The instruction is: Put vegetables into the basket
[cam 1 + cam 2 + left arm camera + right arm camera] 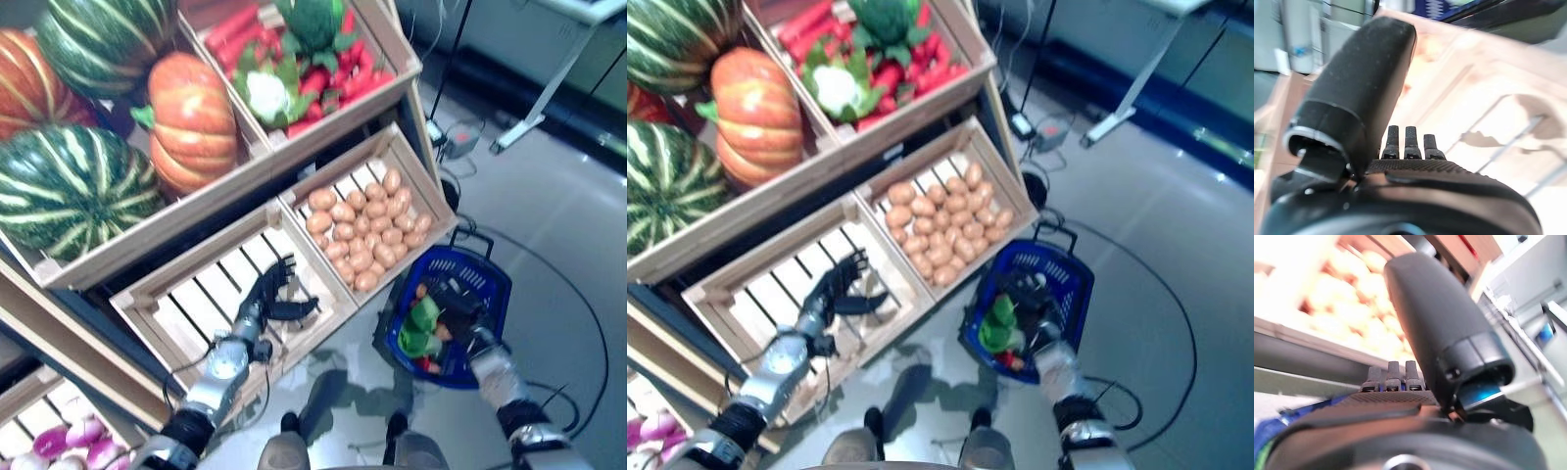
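A blue basket (495, 279) stands on the floor at the lower right, beside the wooden stand. In it lie a green leafy vegetable (421, 328) and something small and red. My right hand (458, 302) hovers over the basket's middle; in the right wrist view its fingers (1393, 377) are straight and its thumb is spread, holding nothing. My left hand (272, 292) is open above the slats of an empty wooden crate (186, 294), fingers spread, nothing in it. A crate of potatoes (364, 227) lies between the two hands.
On the shelf above sit an orange pumpkin (191, 117), striped green squashes (69, 186), and a crate of carrots, cauliflower and broccoli (294, 59). Purple-white bulbs (69, 436) fill a low crate at the lower left. A white table leg (549, 98) stands at the far right.
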`<state>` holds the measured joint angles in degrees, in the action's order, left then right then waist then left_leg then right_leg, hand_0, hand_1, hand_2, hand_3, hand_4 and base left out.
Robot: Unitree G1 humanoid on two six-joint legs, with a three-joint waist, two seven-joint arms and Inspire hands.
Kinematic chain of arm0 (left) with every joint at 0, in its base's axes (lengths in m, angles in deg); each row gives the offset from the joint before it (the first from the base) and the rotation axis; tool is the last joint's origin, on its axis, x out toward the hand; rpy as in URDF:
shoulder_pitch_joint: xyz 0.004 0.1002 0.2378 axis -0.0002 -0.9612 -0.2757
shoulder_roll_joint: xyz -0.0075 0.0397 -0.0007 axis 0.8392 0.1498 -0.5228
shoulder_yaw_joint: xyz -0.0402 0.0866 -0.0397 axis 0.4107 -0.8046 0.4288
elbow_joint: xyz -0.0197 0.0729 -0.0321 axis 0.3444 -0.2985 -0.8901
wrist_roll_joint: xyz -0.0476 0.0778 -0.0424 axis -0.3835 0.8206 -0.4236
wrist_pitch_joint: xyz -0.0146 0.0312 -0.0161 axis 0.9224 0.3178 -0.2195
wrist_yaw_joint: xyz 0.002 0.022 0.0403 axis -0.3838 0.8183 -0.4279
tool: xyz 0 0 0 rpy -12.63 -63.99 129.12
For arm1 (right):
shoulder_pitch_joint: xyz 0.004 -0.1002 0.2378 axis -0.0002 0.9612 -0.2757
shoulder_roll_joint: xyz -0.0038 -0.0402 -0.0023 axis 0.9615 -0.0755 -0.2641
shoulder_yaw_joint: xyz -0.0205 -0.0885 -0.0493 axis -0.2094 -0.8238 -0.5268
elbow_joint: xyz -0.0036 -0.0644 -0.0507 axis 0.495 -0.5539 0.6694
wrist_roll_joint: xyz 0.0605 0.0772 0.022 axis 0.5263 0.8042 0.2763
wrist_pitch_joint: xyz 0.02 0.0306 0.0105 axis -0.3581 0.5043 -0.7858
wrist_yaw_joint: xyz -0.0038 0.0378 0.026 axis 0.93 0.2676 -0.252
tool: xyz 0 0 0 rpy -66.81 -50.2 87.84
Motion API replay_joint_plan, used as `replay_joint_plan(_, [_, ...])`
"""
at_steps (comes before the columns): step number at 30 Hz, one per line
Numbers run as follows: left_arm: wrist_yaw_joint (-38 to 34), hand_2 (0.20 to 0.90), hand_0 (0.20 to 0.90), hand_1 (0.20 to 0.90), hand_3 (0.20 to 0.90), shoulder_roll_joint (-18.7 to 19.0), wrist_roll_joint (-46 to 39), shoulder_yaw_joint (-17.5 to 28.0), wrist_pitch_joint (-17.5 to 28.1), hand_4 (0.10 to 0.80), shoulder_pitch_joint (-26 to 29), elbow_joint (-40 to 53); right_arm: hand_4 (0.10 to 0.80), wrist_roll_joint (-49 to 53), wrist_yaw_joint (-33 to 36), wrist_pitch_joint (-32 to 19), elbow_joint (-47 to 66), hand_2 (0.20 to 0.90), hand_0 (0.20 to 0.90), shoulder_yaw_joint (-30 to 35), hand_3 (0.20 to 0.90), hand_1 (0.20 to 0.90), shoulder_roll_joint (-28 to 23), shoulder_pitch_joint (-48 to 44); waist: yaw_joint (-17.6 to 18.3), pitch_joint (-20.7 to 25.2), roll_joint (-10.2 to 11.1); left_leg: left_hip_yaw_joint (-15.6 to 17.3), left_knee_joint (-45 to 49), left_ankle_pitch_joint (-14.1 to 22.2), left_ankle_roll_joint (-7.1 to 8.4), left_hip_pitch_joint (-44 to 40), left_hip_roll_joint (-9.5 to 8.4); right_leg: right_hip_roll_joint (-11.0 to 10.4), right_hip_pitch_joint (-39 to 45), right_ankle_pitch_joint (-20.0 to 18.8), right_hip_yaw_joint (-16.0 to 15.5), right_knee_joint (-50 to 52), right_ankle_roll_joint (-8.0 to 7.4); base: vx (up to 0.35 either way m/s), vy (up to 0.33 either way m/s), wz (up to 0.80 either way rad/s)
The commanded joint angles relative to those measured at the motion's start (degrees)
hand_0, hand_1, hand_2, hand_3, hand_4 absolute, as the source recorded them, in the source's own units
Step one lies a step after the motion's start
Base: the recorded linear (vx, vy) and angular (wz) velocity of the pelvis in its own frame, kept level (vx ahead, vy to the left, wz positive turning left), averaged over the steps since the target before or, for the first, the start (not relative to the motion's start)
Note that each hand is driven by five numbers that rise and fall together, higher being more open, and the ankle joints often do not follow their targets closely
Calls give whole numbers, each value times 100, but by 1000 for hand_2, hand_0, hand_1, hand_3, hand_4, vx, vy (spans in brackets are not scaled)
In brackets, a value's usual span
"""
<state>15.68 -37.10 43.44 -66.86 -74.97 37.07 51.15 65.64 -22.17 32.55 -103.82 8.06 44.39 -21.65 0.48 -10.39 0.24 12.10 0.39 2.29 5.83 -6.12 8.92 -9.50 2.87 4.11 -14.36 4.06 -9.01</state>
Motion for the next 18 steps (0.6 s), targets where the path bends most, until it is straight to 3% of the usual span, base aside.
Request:
replay_joint_plan(1, [143,900,900,900,900,-219,273,161,440,800,31,-318,800,-552,-83,-355,338,900,900,-152,900,900,210,50,62,395,-4,-69,-539,-751,-59,286,-5,-162,65,-967,200,-701,155,-7,60,-5])
replay_joint_plan(7, [170,900,900,900,900,-558,458,246,744,800,-87,-1230,800,-815,-515,210,-263,900,900,-580,900,900,476,370,132,517,-21,-20,-539,-654,-75,190,-48,-156,180,-1007,216,-877,140,16,70,-1])
replay_joint_plan(12, [117,900,900,900,900,-675,556,239,692,800,-120,-1675,800,393,-766,822,-816,900,900,-491,900,900,729,555,112,552,-40,-80,-539,-600,-105,124,-90,-166,295,-968,164,-891,150,30,14,2])
replay_joint_plan(18, [28,900,900,900,900,-788,486,228,486,800,-60,-2268,800,449,-1016,338,-1059,900,900,-611,900,900,872,389,11,580,-55,-192,-539,-584,-112,101,-148,-239,385,-951,39,-906,122,-3,-14,10])
